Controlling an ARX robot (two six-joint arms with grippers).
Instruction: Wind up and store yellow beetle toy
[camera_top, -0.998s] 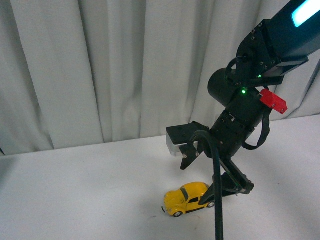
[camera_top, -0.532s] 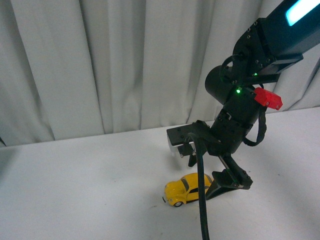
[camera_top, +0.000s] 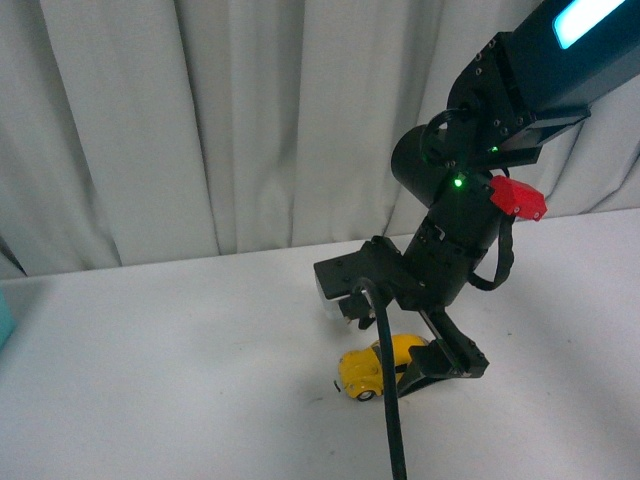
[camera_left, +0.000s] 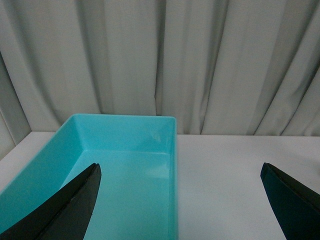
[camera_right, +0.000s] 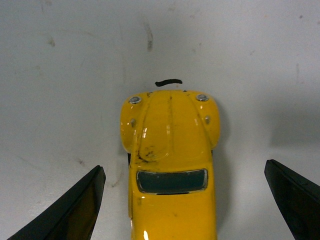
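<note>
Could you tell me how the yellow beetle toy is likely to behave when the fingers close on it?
The yellow beetle toy sits on wheels, so a push along its length would probably roll it. Its glossy, rounded body may slip between the open fingers. It looks rigid, likely to hold shape when squeezed.

glossy yellow beetle toy (camera_top: 372, 367) sits upright on its wheels.
</note>
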